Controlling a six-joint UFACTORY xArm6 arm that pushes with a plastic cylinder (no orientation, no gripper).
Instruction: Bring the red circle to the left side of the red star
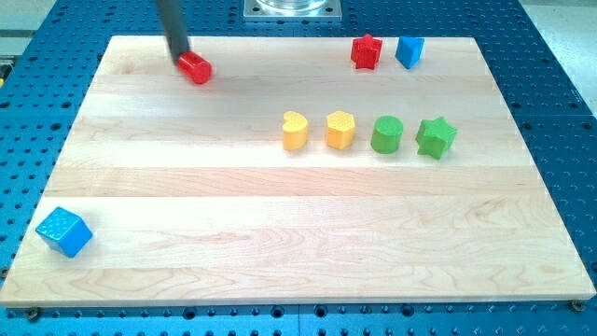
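Observation:
The red circle lies near the board's top left. The red star sits near the top edge, right of centre, far to the right of the circle. My tip is at the circle's upper left side, touching or almost touching it. The rod rises from there to the view's top.
A blue block stands just right of the red star. A row across the middle holds a yellow heart, a yellow hexagon, a green circle and a green star. A blue cube sits at the bottom left.

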